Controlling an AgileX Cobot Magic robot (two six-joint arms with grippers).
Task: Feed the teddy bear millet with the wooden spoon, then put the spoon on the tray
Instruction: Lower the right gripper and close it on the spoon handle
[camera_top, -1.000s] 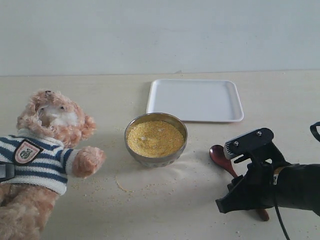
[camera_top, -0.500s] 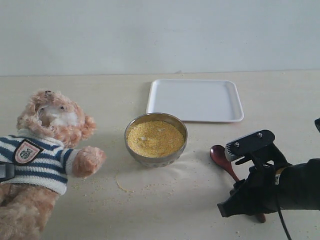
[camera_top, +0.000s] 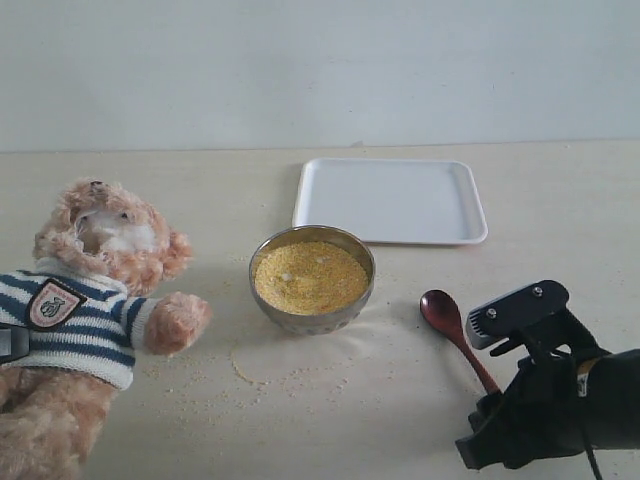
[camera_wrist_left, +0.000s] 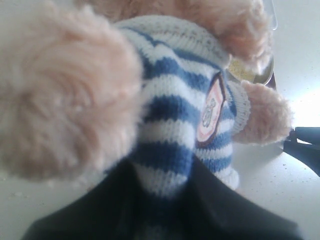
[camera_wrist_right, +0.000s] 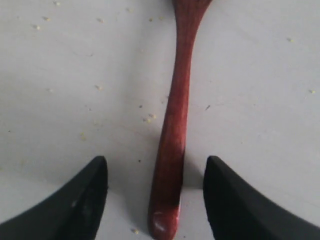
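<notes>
Reddish-brown, the spoon (camera_top: 458, 330) lay flat on the table (camera_top: 560, 260) nearest the camera. Its handle end sat between the right gripper's (camera_wrist_right: 156, 175) spread fingers (camera_wrist_right: 87, 200), neither of which touched it; they seemed lined up to pinch the handle. At the near left, the left gripper (camera_wrist_left: 160, 210) was closed on the striped shirt of the bear (camera_top: 90, 300), apparently to steady it with its muzzle turned towards the food. To the left of the spoon's empty scoop sat the steel bowl (camera_top: 310, 320) heaped with millet (camera_top: 310, 277), with loose grains scattered in front. Farthest back, the white tray (camera_top: 390, 200) lay bare, ready for the spoon.
</notes>
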